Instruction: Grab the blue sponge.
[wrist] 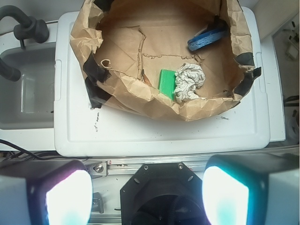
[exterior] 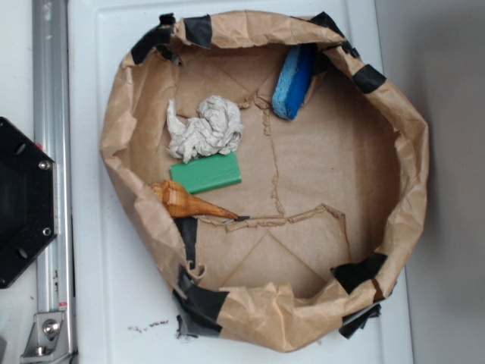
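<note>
The gripper (wrist: 147,187) is showing only in the wrist view, its two fingers (wrist: 61,197) sitting wide apart at the bottom corners with nothing between them, hanging well short of the brown paper nest (wrist: 131,89). It is not appearing in the exterior view.

The blue sponge (exterior: 295,80) is lying inside the nest, leaning up against the paper wall at about one o'clock of the ring in the exterior view, tilted on its long edge. In the wrist view it is sitting at the far right, around one o'clock as well, partly tucked under the crumpled rim.

Between the gripper and the sponge, the near paper wall is rising across the way. A wrinkly white rag (exterior: 204,127) is lying toward ten o'clock of the nest floor, touching the green block (exterior: 206,174) just below it. An orange pointed cone-like object (exterior: 191,202) is resting at eight o'clock, beside the block. Black tape patches (exterior: 198,305) are holding the rim in several places.

The nest is sitting on a white plastic lid (wrist: 154,136). A metal rail (exterior: 51,174) is running along the nine o'clock side, and a grey basin (wrist: 26,89) is showing left of the lid in the wrist view.
</note>
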